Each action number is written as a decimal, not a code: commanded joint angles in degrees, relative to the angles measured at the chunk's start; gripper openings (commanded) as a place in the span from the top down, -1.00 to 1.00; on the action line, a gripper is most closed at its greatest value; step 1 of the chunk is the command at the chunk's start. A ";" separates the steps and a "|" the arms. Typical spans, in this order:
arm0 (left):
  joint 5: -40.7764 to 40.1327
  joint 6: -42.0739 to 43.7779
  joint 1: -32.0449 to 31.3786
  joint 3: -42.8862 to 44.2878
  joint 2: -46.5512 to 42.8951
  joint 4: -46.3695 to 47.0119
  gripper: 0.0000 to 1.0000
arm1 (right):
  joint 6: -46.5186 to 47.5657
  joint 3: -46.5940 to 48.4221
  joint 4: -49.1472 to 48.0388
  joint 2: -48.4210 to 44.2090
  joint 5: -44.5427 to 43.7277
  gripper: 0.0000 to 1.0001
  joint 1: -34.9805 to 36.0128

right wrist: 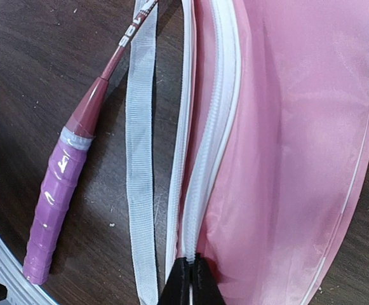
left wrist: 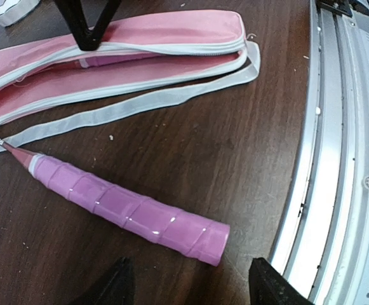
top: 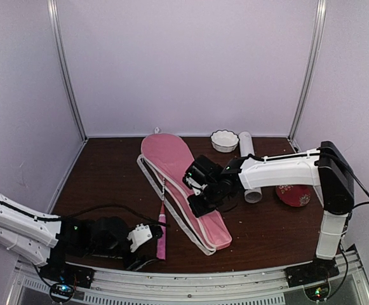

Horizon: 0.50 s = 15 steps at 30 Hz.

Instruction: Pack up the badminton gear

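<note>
While right fingers pinch the floppy long pink fabric cover | left fingers open at pink-taped racket handle beside it | looks light, stiff: take mid-handle.

A lab test booth: plain white walls on metal posts enclose a brown table, with robot arms bolted by its metal rail.

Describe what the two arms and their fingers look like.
Left arm and right arm: white moulded shells, black joints, black cables running alongside. Left fingers are black and wedge-shaped; right fingers black too, tapering narrow.
</note>
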State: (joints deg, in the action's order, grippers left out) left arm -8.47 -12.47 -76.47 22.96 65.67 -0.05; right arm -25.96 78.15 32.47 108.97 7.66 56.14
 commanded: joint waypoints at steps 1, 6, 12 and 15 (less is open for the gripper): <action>2.41 2.40 -0.79 1.31 1.88 -0.82 -0.28 | 0.64 -0.53 -3.04 -1.16 1.03 1.00 -0.50; 3.03 2.98 -1.04 2.82 7.28 -0.32 -0.18 | 0.45 -1.71 -3.97 -2.21 1.82 1.00 -0.74; -0.18 4.03 -1.14 3.31 10.89 1.61 0.03 | 0.19 -2.81 -4.96 -3.08 3.14 1.00 -0.78; -2.39 5.40 -1.14 2.88 11.10 6.01 0.21 | -0.33 -3.28 -6.05 -3.15 4.40 1.00 -0.81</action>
State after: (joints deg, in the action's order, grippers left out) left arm -7.81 -9.45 -77.36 24.77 76.51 -0.40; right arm -25.87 75.81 29.17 108.29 10.55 55.81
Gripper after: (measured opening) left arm 0.435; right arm 0.025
